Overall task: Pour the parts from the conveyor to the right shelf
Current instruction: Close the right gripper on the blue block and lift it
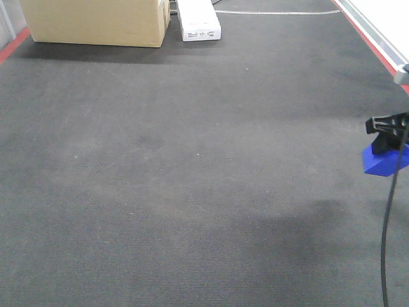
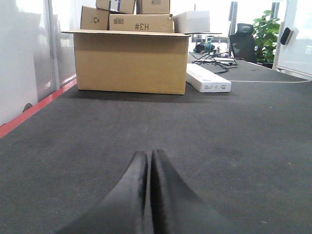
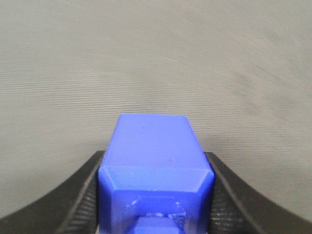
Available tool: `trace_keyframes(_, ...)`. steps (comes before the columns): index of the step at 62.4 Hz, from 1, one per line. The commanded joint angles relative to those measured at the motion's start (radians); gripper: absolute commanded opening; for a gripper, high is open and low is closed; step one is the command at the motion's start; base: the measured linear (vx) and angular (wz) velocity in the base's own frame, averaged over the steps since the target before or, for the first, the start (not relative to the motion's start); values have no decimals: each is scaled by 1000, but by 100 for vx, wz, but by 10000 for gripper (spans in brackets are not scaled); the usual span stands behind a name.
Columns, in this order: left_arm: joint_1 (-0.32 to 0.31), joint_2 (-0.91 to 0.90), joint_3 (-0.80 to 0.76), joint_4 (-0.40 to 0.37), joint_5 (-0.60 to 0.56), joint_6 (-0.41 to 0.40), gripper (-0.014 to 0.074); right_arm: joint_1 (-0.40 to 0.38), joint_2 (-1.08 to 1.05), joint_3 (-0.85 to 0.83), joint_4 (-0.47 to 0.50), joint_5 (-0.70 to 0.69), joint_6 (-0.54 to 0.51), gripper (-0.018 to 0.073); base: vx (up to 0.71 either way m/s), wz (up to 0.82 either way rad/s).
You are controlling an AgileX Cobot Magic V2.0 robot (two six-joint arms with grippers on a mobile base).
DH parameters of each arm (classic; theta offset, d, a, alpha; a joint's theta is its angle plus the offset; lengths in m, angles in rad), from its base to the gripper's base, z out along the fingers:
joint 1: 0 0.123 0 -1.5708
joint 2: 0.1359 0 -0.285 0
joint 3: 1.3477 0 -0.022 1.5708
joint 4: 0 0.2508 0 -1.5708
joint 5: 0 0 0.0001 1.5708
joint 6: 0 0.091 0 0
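My right gripper (image 3: 155,168) is shut on a blue plastic bin (image 3: 155,165), with one black finger pressed on each side of it. In the front view the blue bin (image 1: 383,161) hangs at the right edge above the dark carpet, held by the right gripper (image 1: 387,137). My left gripper (image 2: 148,158) is shut and empty, with its two fingers pressed together well above the carpet. No conveyor, shelf or loose parts show in any view.
A big cardboard box (image 1: 96,22) and a white flat box (image 1: 199,19) stand at the far end of the dark carpet; both also show in the left wrist view, the cardboard box (image 2: 129,61) and the white box (image 2: 208,80). A red floor line (image 1: 374,48) runs along the right.
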Motion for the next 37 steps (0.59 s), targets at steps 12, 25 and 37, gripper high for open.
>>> trace_keyframes(12, 2, -14, 30, -2, -76, -8, -6, -2, -357, 274, 44, -257, -7, -6, 0, 0)
trace_keyframes(25, 2, -14, 30, -2, -76, -8, -6, 12, -622, 404, 112, -322, -28, -5, 0, 0)
trace_keyframes(37, 2, -14, 30, -2, -76, -8, -6, 112, -828, 521, 108, -371, -48, -5, 0, 0)
